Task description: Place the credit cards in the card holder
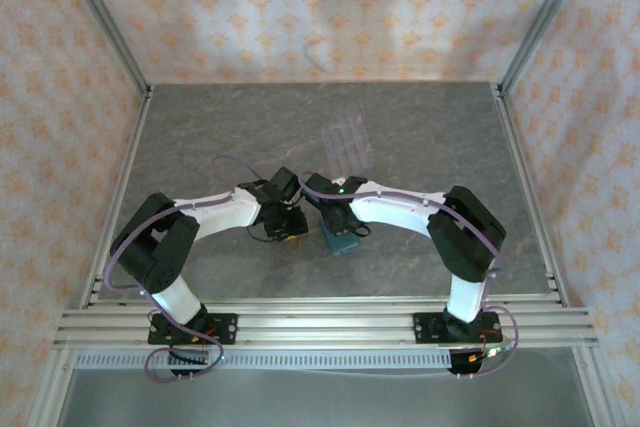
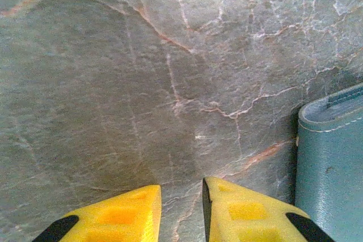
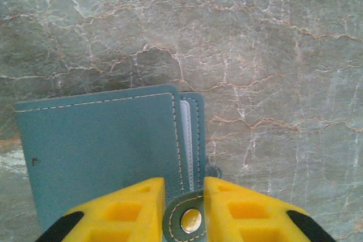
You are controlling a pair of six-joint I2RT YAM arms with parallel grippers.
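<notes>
Card holder (image 3: 102, 145), one, not yet pinched by right hand (image 3: 182, 189); left hand (image 2: 180, 190) narrowly parted, empty.

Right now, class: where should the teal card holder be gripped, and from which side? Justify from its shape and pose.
Probably the snap tab jutting past the open edge of the card holder, approached from that edge. The holder lies flat on the table, so its faces give little purchase; the right gripper flanks the tab.
</notes>
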